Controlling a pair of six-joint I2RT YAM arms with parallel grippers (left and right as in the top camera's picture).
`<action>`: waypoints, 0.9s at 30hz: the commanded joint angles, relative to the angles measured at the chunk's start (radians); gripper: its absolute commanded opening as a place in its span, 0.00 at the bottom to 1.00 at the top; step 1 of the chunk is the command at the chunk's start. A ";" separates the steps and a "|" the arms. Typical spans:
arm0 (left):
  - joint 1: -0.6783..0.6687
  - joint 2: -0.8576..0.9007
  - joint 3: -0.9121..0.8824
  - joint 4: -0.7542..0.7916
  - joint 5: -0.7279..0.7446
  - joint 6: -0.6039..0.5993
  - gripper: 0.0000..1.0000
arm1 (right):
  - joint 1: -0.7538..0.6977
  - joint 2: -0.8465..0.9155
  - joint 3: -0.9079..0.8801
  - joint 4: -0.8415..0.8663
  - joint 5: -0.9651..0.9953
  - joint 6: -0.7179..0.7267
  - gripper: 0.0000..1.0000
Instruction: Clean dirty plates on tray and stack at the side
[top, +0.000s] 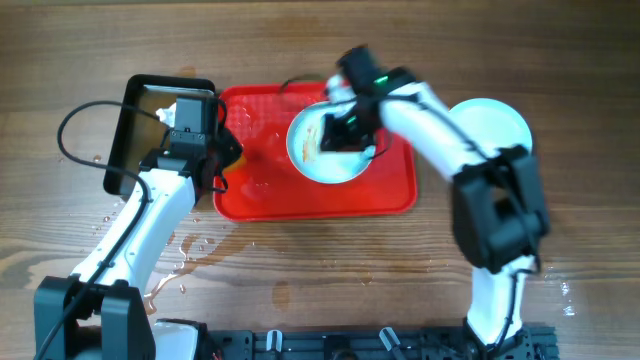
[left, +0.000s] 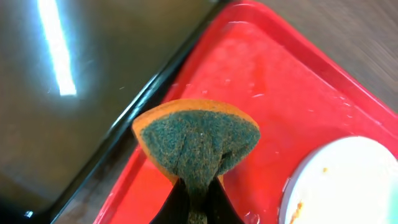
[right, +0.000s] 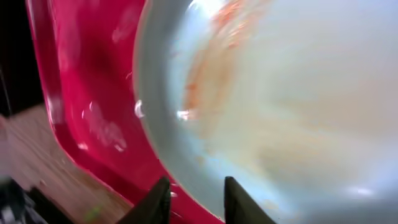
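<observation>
Plate (top: 320, 165), streaked, by the tray's (top: 260, 195) far edge: stiff, wet, probably slippery; I'd take its rim. My right hand (right: 198, 199) stands apart; my left hand (left: 198, 208) clamps the sponge (left: 196, 140).

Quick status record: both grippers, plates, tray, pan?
left gripper: shut on sponge, over tray edge beside black pan
right gripper: fingers part open above dirty plate; no grip yet
dirty plate: on tray, orange streaks
second plate: on table right of tray, looks clean
black pan: left of tray
</observation>
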 joint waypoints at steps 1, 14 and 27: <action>0.004 -0.011 0.002 0.062 0.131 0.193 0.05 | -0.124 -0.056 0.006 -0.024 0.152 0.171 0.38; -0.031 0.080 0.002 0.272 0.280 0.365 0.04 | -0.142 0.109 0.003 -0.051 0.133 0.230 0.39; -0.045 0.140 0.002 0.306 0.272 0.372 0.04 | -0.038 0.136 0.003 -0.010 0.175 0.190 0.05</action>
